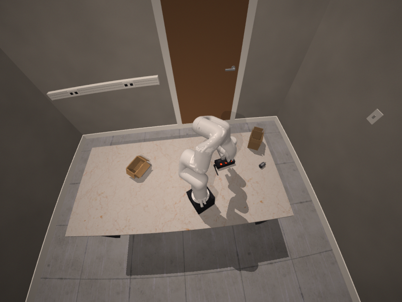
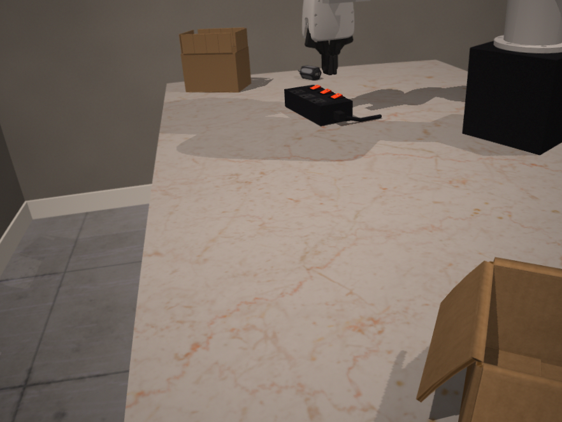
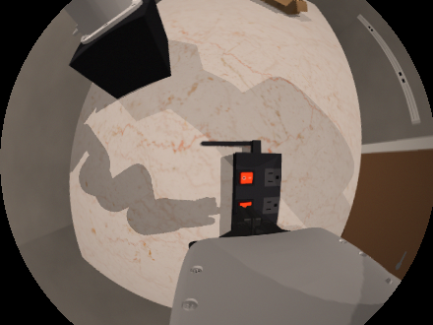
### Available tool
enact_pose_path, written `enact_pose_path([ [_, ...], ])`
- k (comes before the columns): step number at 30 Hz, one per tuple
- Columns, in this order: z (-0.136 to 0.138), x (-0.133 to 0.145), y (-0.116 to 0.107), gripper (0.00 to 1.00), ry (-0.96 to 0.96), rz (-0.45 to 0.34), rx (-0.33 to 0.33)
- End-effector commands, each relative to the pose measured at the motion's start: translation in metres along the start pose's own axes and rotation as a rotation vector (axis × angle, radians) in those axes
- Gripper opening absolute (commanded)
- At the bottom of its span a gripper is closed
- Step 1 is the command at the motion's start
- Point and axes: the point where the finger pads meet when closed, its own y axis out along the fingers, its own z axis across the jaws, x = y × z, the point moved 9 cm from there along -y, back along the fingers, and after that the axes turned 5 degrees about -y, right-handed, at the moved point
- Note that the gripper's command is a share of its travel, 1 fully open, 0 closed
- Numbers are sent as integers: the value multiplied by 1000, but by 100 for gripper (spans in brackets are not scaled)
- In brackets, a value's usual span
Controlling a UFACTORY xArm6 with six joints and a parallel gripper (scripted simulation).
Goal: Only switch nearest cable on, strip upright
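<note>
A black power strip (image 1: pixel 224 163) (image 2: pixel 317 105) (image 3: pixel 258 194) lies the right way up on the marble table (image 2: pixel 295 236), with its short cable (image 2: pixel 362 118) (image 3: pixel 226 143) pointing toward the arm's base. Three orange switches (image 2: pixel 325 91) sit in a row on its top; in the wrist view two of them (image 3: pixel 247 177) show and the far end is hidden by the gripper's body. My gripper (image 2: pixel 329 70) is shut and empty. It hangs a little above the strip's far end, away from the cable.
A closed-sided cardboard box (image 2: pixel 215 60) (image 1: pixel 255 137) stands behind the strip. A small dark grey object (image 2: pixel 310 71) (image 1: pixel 262 165) lies near it. An open cardboard box (image 1: pixel 138 166) (image 2: pixel 503 345) lies on the near side. The arm's black base block (image 2: pixel 510 95) (image 1: pixel 200 200) stands close to the strip.
</note>
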Motion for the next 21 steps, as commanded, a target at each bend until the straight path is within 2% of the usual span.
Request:
enact_pose_path([
  [1, 1, 1, 3, 0, 0, -3, 2],
  [21, 1, 1, 25, 0, 0, -3, 2],
])
